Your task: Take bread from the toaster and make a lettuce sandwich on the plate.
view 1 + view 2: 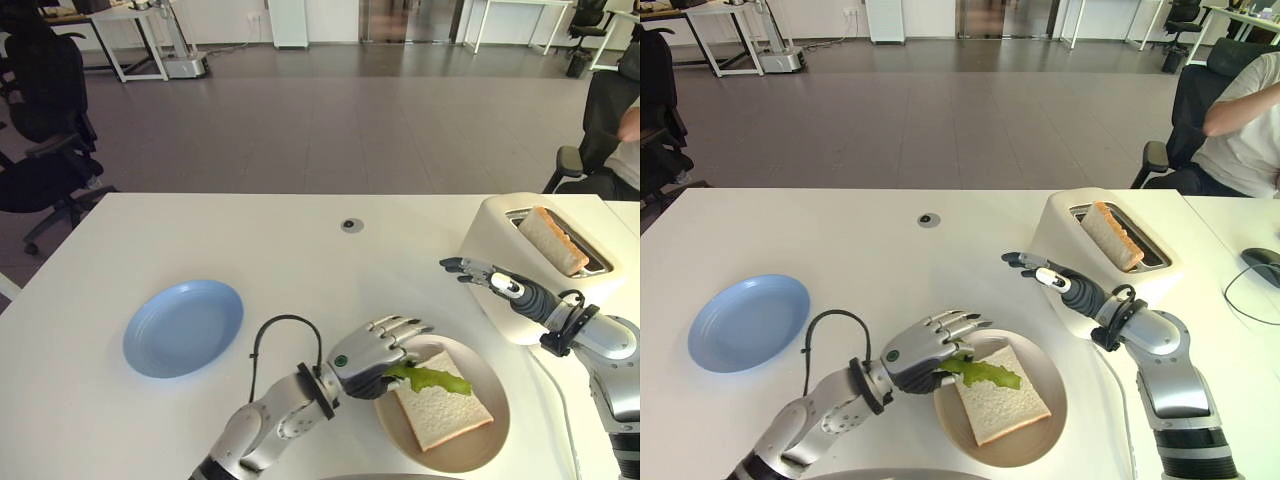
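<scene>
Tabletop [300, 250]; lettuce [437, 380] partly under left hand [372, 352]

Noted on the white table [300, 260]: a light blue plate [183, 327] toward its left side and a small round grommet [350, 225] near the middle of its far edge. Beyond the table's far left corner, a black office chair [40, 130]; farther behind the table, grey floor [330, 120] and a white desk [140, 35]. Past the table's right edge, a dark computer mouse [1262, 266].

Left hand [375, 357] holds lettuce [432, 379] over bread [445, 408] on plate [475, 450] — another slice [553, 240] in toaster [495, 230].
</scene>
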Motion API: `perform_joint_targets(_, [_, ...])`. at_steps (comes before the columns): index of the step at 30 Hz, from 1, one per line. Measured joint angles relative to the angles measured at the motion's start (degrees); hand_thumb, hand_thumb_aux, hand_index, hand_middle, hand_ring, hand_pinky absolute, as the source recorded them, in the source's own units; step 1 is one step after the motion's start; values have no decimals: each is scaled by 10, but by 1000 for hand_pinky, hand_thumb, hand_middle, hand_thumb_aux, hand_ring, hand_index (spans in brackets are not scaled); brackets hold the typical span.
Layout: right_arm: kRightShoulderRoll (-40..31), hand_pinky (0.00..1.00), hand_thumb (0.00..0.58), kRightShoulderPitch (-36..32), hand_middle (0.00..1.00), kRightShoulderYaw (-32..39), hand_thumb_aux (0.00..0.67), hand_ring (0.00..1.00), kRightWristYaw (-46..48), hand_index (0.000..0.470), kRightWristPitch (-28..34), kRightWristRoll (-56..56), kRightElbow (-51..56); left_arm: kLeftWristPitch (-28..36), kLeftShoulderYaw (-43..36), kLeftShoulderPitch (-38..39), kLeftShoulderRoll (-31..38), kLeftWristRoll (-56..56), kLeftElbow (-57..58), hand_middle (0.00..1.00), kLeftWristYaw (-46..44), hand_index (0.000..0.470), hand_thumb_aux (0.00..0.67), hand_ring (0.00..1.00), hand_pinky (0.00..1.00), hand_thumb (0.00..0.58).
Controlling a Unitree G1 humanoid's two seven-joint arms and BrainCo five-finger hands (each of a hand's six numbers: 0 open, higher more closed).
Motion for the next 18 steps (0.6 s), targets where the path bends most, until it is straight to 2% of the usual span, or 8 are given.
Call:
perform_joint_targets(6, [12, 0, 0, 0, 0, 11, 0, 0, -4, 0, -3, -1, 1, 26, -13, -35, -23, 27, 15, 0, 0, 470, 670, 0, 0, 580])
perform_joint_targets(15, [12, 0, 0, 1, 0, 21, 0, 0, -3, 0, -3, -3, -1, 50, -52, -30, -37, 49, 18, 0, -6, 470, 670, 0, 0, 580])
perform_joint_targets(16, [13, 0, 0, 1, 0, 22, 0, 0, -3, 0, -3, -3, -1, 52, -55, -30, -38, 49, 21, 0, -4, 300, 428, 0, 0, 505])
perform_joint_targets(17, [13, 0, 0, 1, 0, 23, 0, 0, -3, 0, -3, -3, -1, 52, -57, -30, -40, 49, 25, 0, -2, 256, 365, 0, 0, 460])
perform_joint_targets(18, [13, 0, 0, 1, 0, 23, 0, 0, -3, 0, -3, -3, -1, 55, -59, -30, -41, 50, 31, 0, 0, 179, 255, 0, 0, 357])
